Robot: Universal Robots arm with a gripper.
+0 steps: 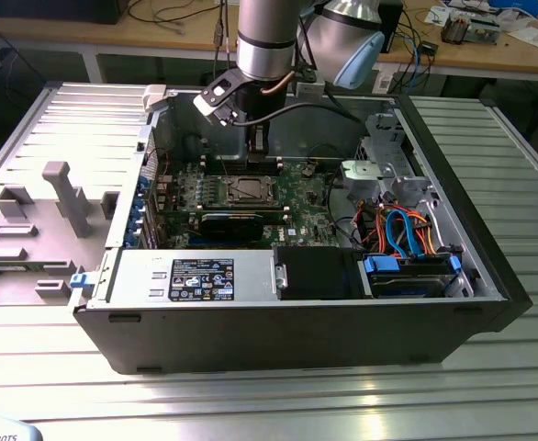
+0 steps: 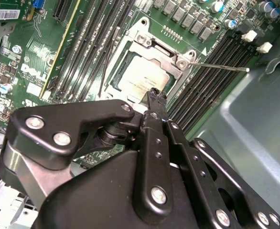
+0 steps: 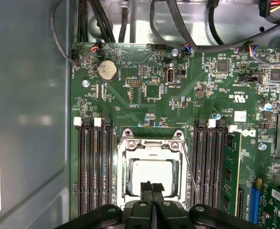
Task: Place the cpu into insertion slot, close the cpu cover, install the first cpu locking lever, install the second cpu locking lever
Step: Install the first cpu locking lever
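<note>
Claw (image 3: 152, 187), tips pressed together, hangs over the cpu (image 3: 152, 171) lying flat, face-up, in the insertion slot (image 3: 129, 179)

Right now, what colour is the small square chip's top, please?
The cpu is silver-grey; see the first wrist view.

The robot's arm (image 1: 265, 41) reaches straight down from above, and its black gripper (image 2: 154, 94) hangs low with both thin fingers (image 3: 146, 190) pressed tight together.
</note>
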